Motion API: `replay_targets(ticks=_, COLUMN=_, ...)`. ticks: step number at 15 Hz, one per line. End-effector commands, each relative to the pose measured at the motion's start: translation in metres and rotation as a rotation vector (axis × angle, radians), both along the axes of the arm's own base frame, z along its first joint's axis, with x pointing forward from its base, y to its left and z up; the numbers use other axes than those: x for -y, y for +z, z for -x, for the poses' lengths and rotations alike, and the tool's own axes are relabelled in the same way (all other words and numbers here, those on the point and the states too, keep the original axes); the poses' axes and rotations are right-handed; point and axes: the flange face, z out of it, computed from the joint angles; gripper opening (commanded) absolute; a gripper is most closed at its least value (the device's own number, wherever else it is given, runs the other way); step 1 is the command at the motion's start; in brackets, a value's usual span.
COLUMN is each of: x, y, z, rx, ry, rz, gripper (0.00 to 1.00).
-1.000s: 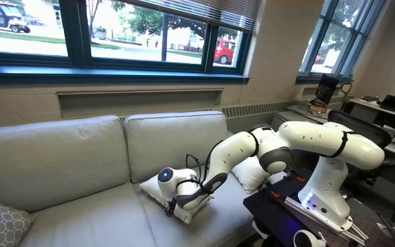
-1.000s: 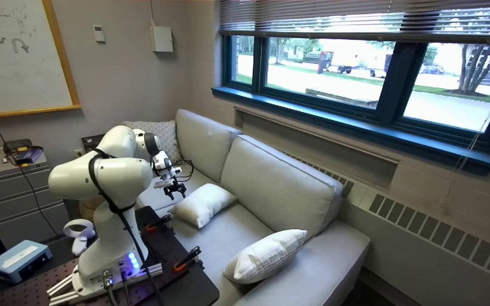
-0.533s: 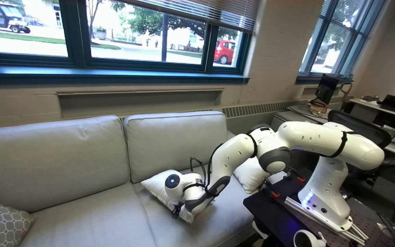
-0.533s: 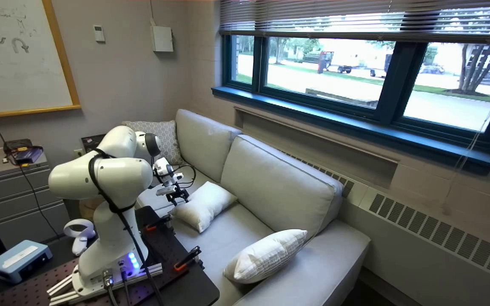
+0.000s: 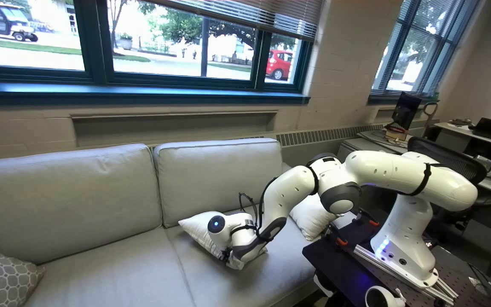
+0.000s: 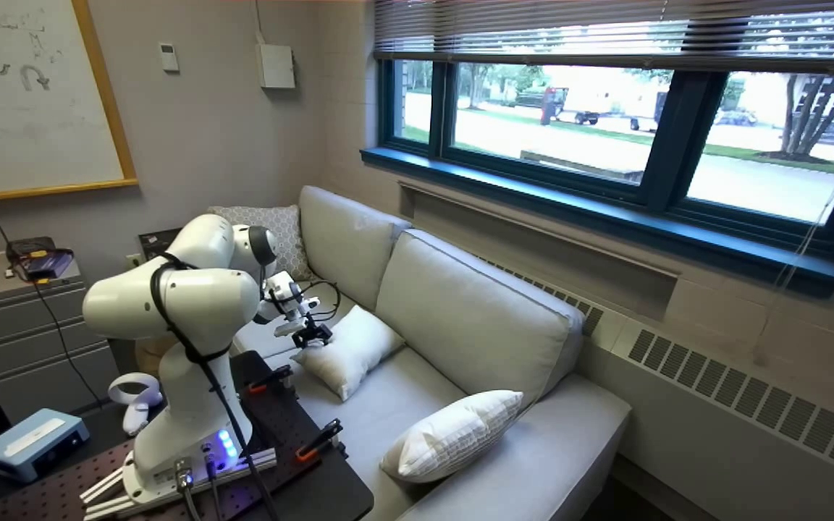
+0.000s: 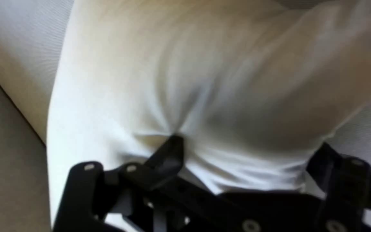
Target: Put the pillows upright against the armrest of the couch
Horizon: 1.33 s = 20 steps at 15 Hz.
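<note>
A cream-white pillow (image 5: 196, 226) lies on the seat of the beige-grey couch (image 5: 117, 264), near the middle; it also shows in an exterior view (image 6: 359, 344). My gripper (image 7: 248, 154) is open and pressed down onto this pillow's near end. The pillow's cloth is creased and bunched between the fingers (image 7: 171, 156), which stand wide apart. The wrist view is blurred. In an exterior view the arm hides part of the pillow and most of the gripper (image 5: 225, 255). The other cream-white pillow (image 6: 453, 438) leans tilted against the armrest (image 6: 554, 441); the arm partly covers it in an exterior view (image 5: 311, 215).
A grey patterned pillow (image 5: 2, 277) sits at the couch's far end. Two back cushions (image 6: 475, 311) line the couch. The robot's dark table (image 6: 316, 481), with orange-and-black clamps (image 6: 319, 440), stands close to the seat's front. Cables loop from the wrist.
My gripper has moved down and towards the middle pillow, from above its edge to pressing into it. The pillow has bent and shifted slightly. The other pillow has not moved.
</note>
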Motion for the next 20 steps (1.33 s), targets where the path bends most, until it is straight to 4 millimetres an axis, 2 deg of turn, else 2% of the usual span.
replay_targets(ticks=1, x=0.041, y=-0.003, z=-0.029, rx=0.047, ry=-0.074, rz=0.081, gripper=0.68)
replay_targets(ticks=6, x=0.077, y=0.001, z=-0.059, rx=0.098, ry=-0.134, rz=0.154, gripper=0.31)
replay_targets(ticks=10, x=0.082, y=0.018, z=-0.084, rx=0.183, ry=-0.177, rz=0.164, gripper=0.03)
replay_targets(ticks=14, x=0.079, y=0.053, z=-0.114, rx=0.319, ry=-0.287, rz=0.066, gripper=0.00)
replay_targets(ticks=17, x=0.092, y=0.093, z=-0.127, rx=0.397, ry=-0.394, rz=-0.024, gripper=0.04)
replay_targets(ticks=20, x=0.113, y=0.122, z=-0.129, rx=0.462, ry=-0.493, rz=-0.125, gripper=0.04)
